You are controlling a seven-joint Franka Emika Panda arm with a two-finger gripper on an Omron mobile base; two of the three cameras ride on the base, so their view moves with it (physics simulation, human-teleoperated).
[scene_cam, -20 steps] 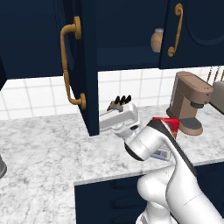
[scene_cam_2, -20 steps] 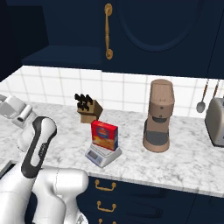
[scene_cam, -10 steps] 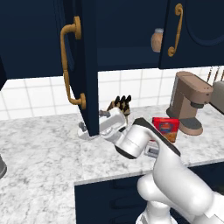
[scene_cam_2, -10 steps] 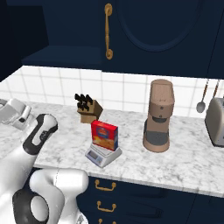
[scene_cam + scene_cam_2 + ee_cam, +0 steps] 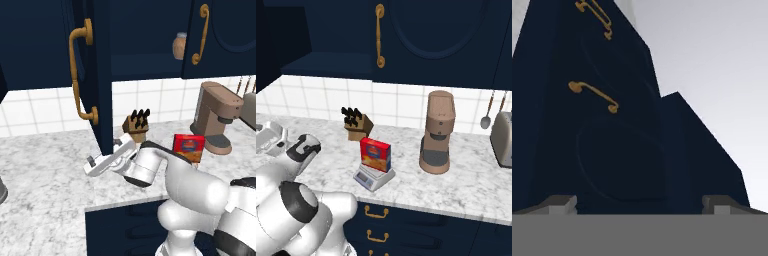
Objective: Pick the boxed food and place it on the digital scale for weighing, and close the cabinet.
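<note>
The red boxed food (image 5: pixel 376 154) stands upright on the small silver digital scale (image 5: pixel 373 178) at the counter's front; in the left base view the boxed food (image 5: pixel 189 146) peeks over my arm. My gripper (image 5: pixel 90 165) is low over the counter, just under the bottom corner of the cabinet's open door (image 5: pixel 97 75), well left of the box. The door's brass handle (image 5: pixel 79 75) is above the hand. In the hand view the gripper (image 5: pixel 641 205) points up at the navy door (image 5: pixel 612 150), fingertips (image 5: pixel 559 204) wide apart and open, holding nothing.
A knife block (image 5: pixel 357 125) stands behind the scale. A brown coffee machine (image 5: pixel 438 132) is to its right, with a toaster (image 5: pixel 503 137) at the far right. A tan jar (image 5: pixel 179 45) sits on the open cabinet's shelf. The other cabinet door (image 5: pixel 421 30) is closed.
My arm has swung left, away from the scale, and the gripper now sits under the open cabinet door. The box stays on the scale.
</note>
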